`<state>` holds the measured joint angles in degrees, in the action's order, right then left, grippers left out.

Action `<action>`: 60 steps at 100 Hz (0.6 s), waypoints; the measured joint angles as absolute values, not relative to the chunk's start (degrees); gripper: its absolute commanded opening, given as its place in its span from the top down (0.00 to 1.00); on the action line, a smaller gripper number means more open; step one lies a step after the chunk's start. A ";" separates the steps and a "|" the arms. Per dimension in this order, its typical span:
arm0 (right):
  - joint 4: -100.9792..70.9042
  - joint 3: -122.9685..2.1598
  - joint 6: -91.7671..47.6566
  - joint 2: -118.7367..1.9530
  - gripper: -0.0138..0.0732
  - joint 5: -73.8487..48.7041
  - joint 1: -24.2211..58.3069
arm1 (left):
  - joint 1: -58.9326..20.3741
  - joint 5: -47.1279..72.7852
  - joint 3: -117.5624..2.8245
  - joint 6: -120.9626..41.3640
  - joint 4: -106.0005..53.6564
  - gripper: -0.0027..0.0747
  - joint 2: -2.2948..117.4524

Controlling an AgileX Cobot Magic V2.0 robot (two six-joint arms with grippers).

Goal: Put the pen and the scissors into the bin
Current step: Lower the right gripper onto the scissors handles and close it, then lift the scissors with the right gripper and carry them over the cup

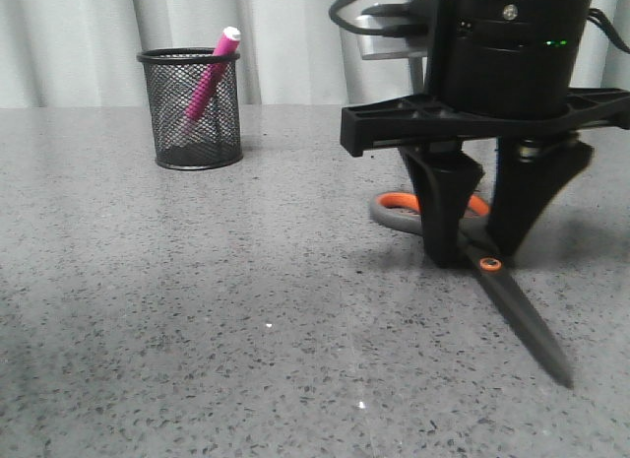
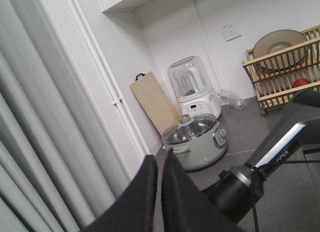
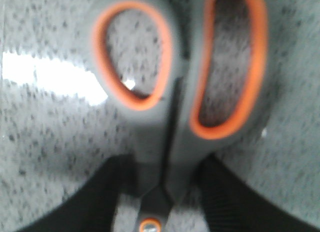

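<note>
I have the pen (image 1: 209,79) already standing in the bin (image 1: 191,109), leaning against the rim with its white cap poking above it; so half the job looks done, and the scissors (image 1: 512,300) are the step in hand. They lie flat on the worktop (image 1: 197,310) on the right side, well apart from the bin, blades shut and pointing toward the camera, orange-lined loops away behind the arm.

My right gripper (image 1: 479,249) is down over them, one finger on either side of the handle shanks just behind the orange pivot screw (image 1: 489,264); in the right wrist view the two pads (image 3: 100,197) sit close against the grey plastic on both sides, yet I cannot tell whether they are pressing or merely bracketing it, so I call that undecided. The scissors seem flat on the worktop.

My left gripper (image 2: 159,192) is up and out of the way, looking at curtain and kitchen wall; its fingers stand nearly together with only a slit between them, holding nothing.

Next, as I judge it: confirm the squeeze, lift straight up until the blade tips clear the worktop, carry across to the bin, and lower them in blades first; the pen takes up one side of the mouth, so I would aim for the free side, and watch for the long scissors swinging or tipping the light cup.
</note>
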<state>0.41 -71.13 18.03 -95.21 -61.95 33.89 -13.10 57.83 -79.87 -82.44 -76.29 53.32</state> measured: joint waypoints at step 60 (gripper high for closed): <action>4.95 -77.91 18.03 -88.88 0.92 -42.58 33.89 | -13.10 57.94 -79.87 -82.44 -76.16 0.97 53.22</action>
